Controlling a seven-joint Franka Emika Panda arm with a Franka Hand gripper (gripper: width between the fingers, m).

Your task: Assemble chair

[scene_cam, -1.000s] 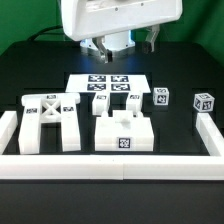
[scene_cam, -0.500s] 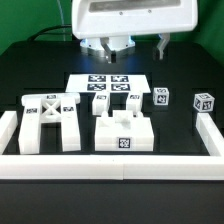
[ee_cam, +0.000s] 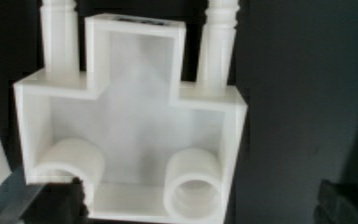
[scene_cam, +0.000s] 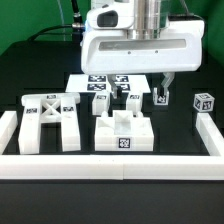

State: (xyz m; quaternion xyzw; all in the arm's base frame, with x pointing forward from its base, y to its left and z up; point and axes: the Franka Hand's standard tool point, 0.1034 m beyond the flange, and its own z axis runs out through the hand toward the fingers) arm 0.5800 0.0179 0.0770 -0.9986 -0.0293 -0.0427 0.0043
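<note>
Wrist view is showing the gripper (scene_cam: 134, 88) hovering, fingers apart, over the white blocky plastic seat slab (ee_cam: 131, 120). It is probably stiff and light, so pinching its flat sides looks best.

We see a black worktop (scene_cam: 178, 128) fenced by long white border rails (scene_cam: 110, 167) along the front and both sides; the marker board (scene_cam: 98, 86) (partly hidden) lies flat farther back.

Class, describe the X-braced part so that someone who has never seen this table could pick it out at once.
Start at the long white rail along the front of the black table. Just behind it, at the exterior view's left, lies the frame. It alone has a cross of two diagonal bars; the slab beside it has none.
</note>
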